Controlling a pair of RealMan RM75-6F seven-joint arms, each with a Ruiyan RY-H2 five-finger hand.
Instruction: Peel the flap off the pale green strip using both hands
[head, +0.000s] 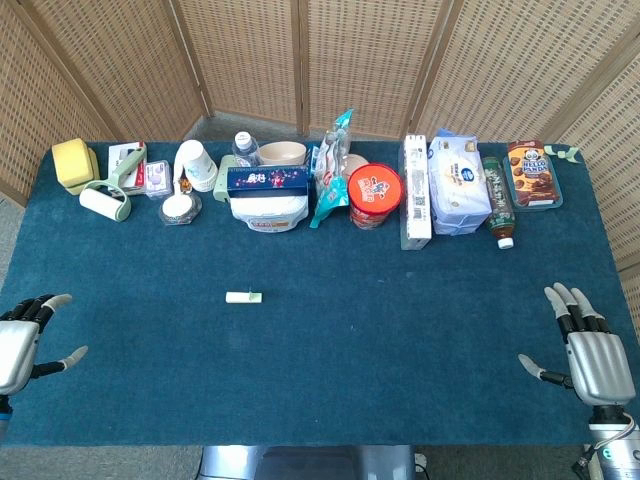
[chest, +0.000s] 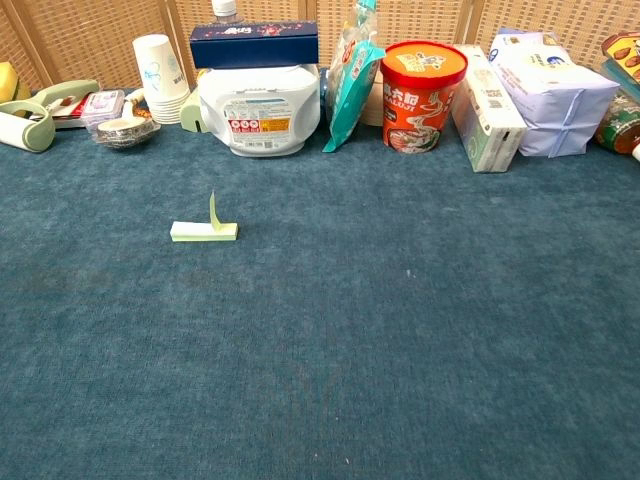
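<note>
The pale green strip (head: 243, 297) lies flat on the blue cloth, left of the table's middle. In the chest view the strip (chest: 204, 231) shows a thin flap (chest: 214, 210) standing upright near its right end. My left hand (head: 22, 343) hovers at the table's front left corner, fingers spread, holding nothing. My right hand (head: 588, 350) is at the front right corner, fingers also spread and empty. Both hands are far from the strip. Neither hand appears in the chest view.
A row of goods lines the back of the table: a lint roller (head: 105, 199), paper cups (head: 197, 165), a white tub (head: 267, 210) under a blue box, a red noodle cup (head: 375, 194), a tissue pack (head: 458, 183), a bottle (head: 497, 202), a cookie tray (head: 532, 175).
</note>
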